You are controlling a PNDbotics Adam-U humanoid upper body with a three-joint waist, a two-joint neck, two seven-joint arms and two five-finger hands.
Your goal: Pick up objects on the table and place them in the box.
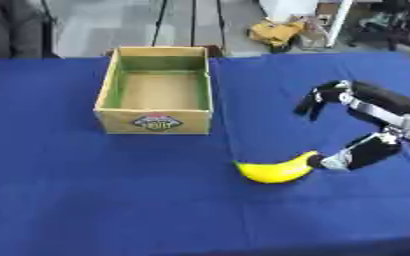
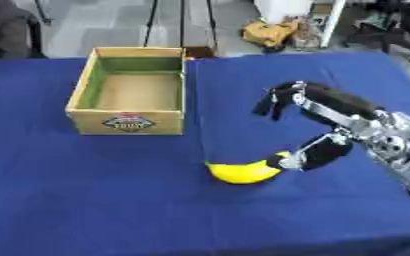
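The banana [image 1: 277, 171] lies lengthwise across mid-frame, its right tip below the right hand [image 2: 318, 150], whose fingers spread released, the box [image 1: 109, 90] upper left.

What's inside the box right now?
Nothing visible: the box shows only its bare brown floor and green inner walls. The strip just behind the near wall is hidden. The banana lies on the tablecloth.
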